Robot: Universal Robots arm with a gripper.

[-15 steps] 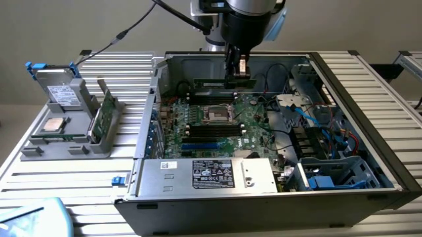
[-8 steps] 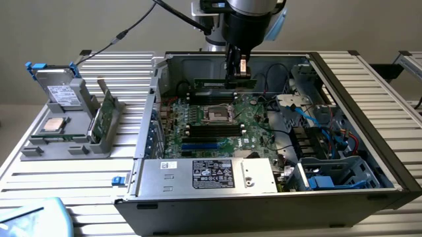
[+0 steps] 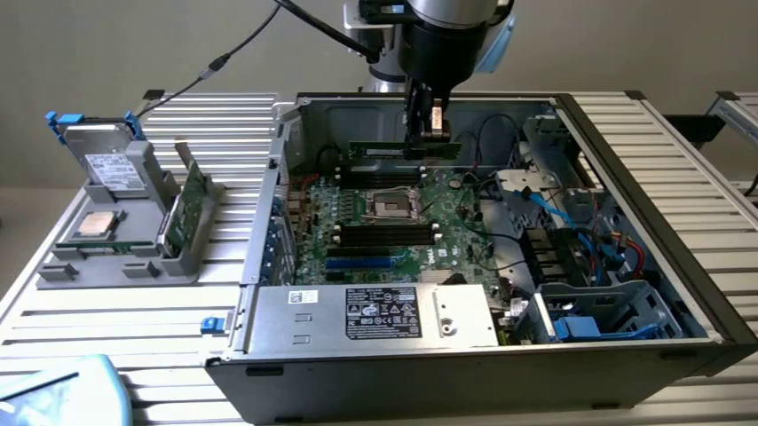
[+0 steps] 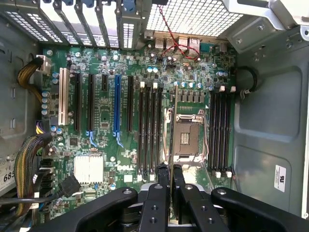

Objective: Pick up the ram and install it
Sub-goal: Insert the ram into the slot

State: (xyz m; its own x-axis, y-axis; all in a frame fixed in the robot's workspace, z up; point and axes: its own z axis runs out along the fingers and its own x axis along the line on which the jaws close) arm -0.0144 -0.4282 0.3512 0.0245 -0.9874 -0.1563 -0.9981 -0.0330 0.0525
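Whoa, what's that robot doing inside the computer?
A robot arm's pincer is shut on a thin green memory stick and holds it inside the open computer case. The stick hangs over the big green board, close to the long black slots at the far side. It does not look pushed into a slot yet. Outside the case, on the exterior view's left, a grey holder keeps other parts.

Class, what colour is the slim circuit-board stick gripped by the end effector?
Green, the slim circuit-board stick in the end effector; clearest in the exterior view.
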